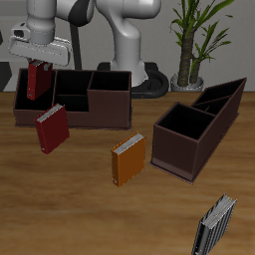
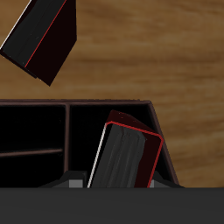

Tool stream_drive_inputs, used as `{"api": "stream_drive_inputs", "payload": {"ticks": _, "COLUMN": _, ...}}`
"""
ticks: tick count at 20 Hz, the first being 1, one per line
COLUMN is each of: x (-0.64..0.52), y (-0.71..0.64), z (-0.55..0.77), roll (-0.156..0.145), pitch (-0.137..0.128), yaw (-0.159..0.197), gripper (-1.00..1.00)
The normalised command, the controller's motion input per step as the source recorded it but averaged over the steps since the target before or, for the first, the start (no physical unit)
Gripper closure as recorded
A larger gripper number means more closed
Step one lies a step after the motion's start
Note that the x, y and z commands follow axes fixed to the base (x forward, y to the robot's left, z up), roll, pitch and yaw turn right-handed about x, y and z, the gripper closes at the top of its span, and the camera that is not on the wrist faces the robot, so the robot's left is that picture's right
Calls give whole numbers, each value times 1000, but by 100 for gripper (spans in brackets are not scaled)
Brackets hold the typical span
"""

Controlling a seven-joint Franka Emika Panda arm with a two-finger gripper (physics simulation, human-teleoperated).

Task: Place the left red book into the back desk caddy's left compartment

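My gripper (image 1: 40,64) is shut on a dark red book (image 1: 38,82) and holds it upright over one end of the long brown back caddy (image 1: 110,108). The book's lower part hangs into the large end bay (image 1: 22,86). In the wrist view the held book (image 2: 127,157) stands tilted inside that dark bay (image 2: 83,131), between my fingers (image 2: 77,184), with the caddy's rim (image 2: 87,104) around it. The second, identical red book (image 1: 52,127) stands on the table just before the caddy's front; it also shows in the wrist view (image 2: 44,39).
An orange book (image 1: 129,159) stands mid-table. A dark caddy with a slanted end (image 1: 199,125) sits beside it. A grey striped book (image 1: 214,227) stands near the table's front edge. A potted plant (image 1: 194,40) is at the back.
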Motion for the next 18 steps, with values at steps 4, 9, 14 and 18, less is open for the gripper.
{"api": "stream_drive_inputs", "payload": {"ticks": 4, "x": 24, "y": -75, "z": -137, "roll": -20, "pitch": 8, "yaw": -13, "gripper": 100}}
{"api": "stream_drive_inputs", "payload": {"ticks": 9, "x": 35, "y": 53, "z": -149, "roll": 7, "pitch": 13, "yaw": -5, "gripper": 100}}
{"api": "stream_drive_inputs", "payload": {"ticks": 14, "x": 53, "y": 4, "z": -150, "roll": 0, "pitch": 9, "yaw": -17, "gripper": 100}}
{"api": "stream_drive_inputs", "payload": {"ticks": 18, "x": 72, "y": 29, "z": -190, "roll": 12, "pitch": 9, "yaw": -5, "gripper": 100}}
